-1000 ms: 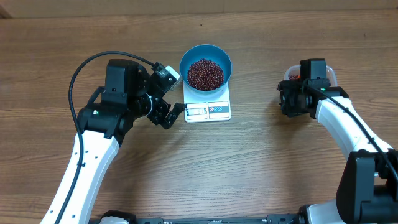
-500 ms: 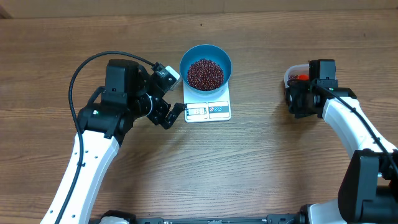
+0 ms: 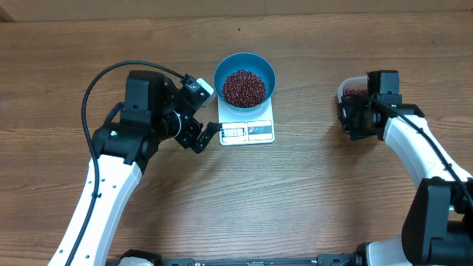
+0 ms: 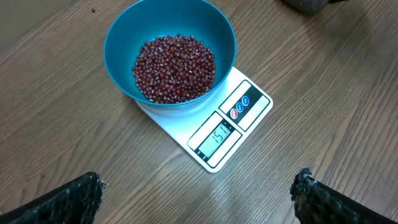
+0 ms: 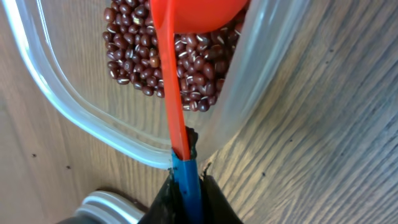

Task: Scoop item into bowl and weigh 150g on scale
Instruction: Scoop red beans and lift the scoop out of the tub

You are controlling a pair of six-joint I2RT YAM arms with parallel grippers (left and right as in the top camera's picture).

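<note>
The blue bowl [image 3: 244,66] stands on the white scale [image 3: 247,131] and holds a heap of maroon beans [image 3: 244,88]. In the left wrist view the bowl [image 4: 121,37], its beans [image 4: 174,68] and the scale [image 4: 245,102] lie ahead of my left gripper [image 4: 198,182], which is wide open over bare wood. My left gripper [image 3: 202,137] sits just left of the scale. My right gripper [image 5: 188,177] is shut on the blue handle of an orange-red scoop [image 5: 171,93]. The scoop's head reaches into a clear tub [image 5: 74,112] with more beans [image 5: 134,56].
The clear tub [image 3: 351,85] sits at the right, half hidden under my right wrist [image 3: 362,111]. A black cable [image 3: 92,89] loops off the left arm. A pale ridged round thing [image 5: 106,208] shows beside the right fingers. The scale's display [image 4: 217,137] is lit.
My right gripper shifted a little right toward the tub and closed on the scoop's handle. The left arm, bowl and scale have not moved.
</note>
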